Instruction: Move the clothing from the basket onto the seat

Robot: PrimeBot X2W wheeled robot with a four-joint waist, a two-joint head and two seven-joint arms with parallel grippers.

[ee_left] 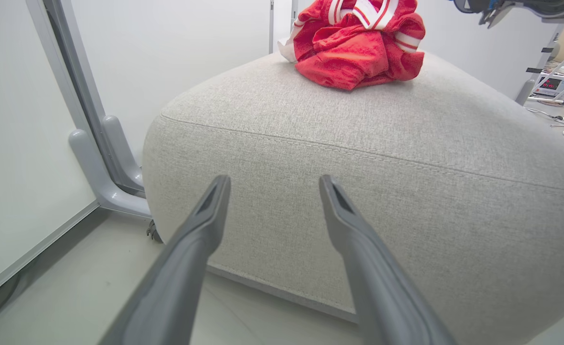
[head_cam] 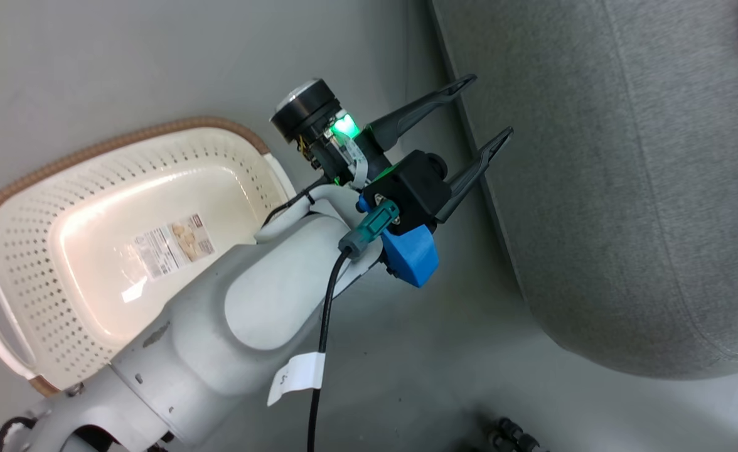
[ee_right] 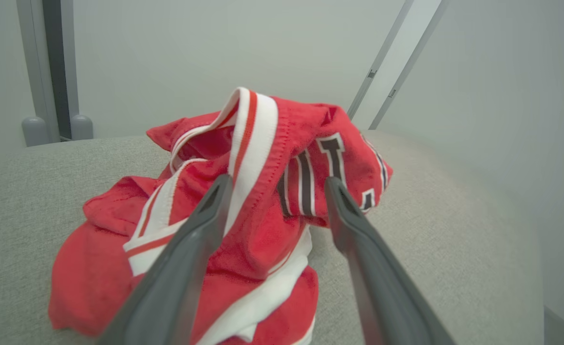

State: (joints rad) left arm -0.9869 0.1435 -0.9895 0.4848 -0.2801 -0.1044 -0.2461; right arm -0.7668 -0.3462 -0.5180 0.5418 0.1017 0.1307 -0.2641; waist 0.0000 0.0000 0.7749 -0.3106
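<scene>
On seat (ee_left: 358,129), clothing (ee_left: 354,52) lies heaped; L tool (ee_left: 273,182) & R tool (ee_right: 275,182) both spread apart, empty.

You saw the clothing (ee_right: 263,230) in bright red, crossed by white bands with thin red stripes and black letters edged in white. The seat (ee_left: 358,143) under it was pale grey woven fabric. Your basket (head_cam: 30,251) was cream-white and dotted all over with small holes, with a brown woven-look rim and a printed paper label (head_cam: 171,245). The left gripper (head_cam: 488,105) had dark fingers (head_cam: 468,182), a black body, a blue block (head_cam: 410,254) and a green light (head_cam: 346,127).
</scene>
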